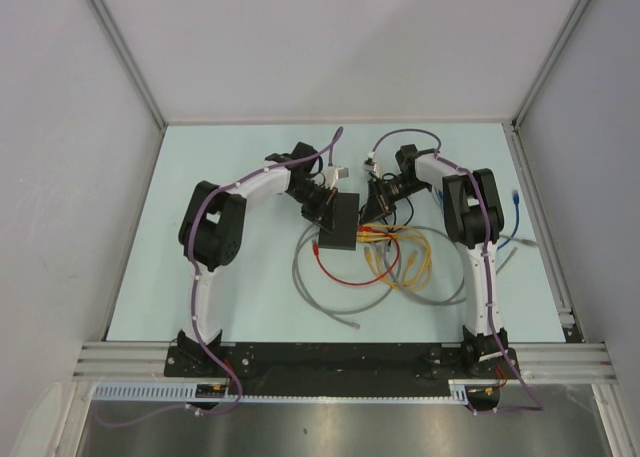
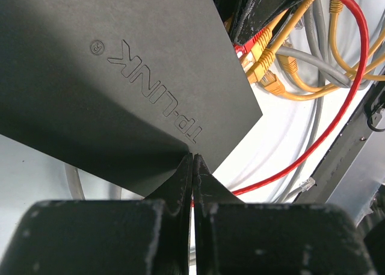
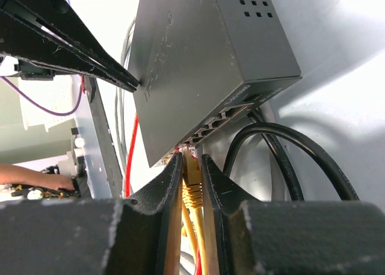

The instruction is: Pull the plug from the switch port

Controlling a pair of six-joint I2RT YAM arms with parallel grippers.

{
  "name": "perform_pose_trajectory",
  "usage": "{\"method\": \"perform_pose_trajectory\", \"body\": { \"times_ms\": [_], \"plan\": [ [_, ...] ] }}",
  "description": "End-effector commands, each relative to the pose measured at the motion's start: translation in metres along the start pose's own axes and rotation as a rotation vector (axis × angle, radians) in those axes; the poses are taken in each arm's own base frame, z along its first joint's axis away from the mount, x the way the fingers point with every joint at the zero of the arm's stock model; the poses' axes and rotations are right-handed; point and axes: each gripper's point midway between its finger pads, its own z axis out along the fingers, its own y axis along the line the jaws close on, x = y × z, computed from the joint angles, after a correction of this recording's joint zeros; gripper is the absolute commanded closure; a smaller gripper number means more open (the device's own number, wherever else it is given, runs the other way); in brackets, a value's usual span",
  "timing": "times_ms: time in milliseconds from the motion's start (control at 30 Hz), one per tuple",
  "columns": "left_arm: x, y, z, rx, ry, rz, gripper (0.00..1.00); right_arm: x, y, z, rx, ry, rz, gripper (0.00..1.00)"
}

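The right gripper (image 3: 191, 166) clamps a yellow plug (image 3: 192, 182) seated in the socket row of the switch (image 3: 198, 64), which lies mid-desk (image 1: 250, 297) directly ahead of its fingers. The left gripper (image 2: 192, 160), fingers pressed together, touches the box's top face. A clean pull likely needs the latch tab squeezed and a straight draw back along the socket, with the box pinned flat.

tabletop (image 1: 230, 297): pale blue, edged by aluminium rails
switch (image 1: 341, 225): black, flat, near the middle
grey cable (image 1: 296, 272): loops on its near side
red cable (image 1: 345, 279): loop inside the grey
yellow cables (image 1: 418, 269): tangle right of the switch
blue cable (image 1: 516, 199): right edge
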Motion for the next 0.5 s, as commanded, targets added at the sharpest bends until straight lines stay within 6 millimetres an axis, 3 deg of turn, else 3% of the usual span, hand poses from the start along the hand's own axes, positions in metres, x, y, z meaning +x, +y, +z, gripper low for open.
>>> {"method": "perform_pose_trajectory", "body": {
  "times_ms": [0,467],
  "plan": [
    [0.010,0.031,0.012,-0.125,0.046,0.030,1.00,-0.006,-0.011,-0.017,0.089,-0.020,0.008,0.96],
    [0.010,0.030,0.012,-0.141,0.051,0.043,1.00,-0.013,0.004,-0.021,0.080,-0.034,-0.033,1.00]
  ]
}}
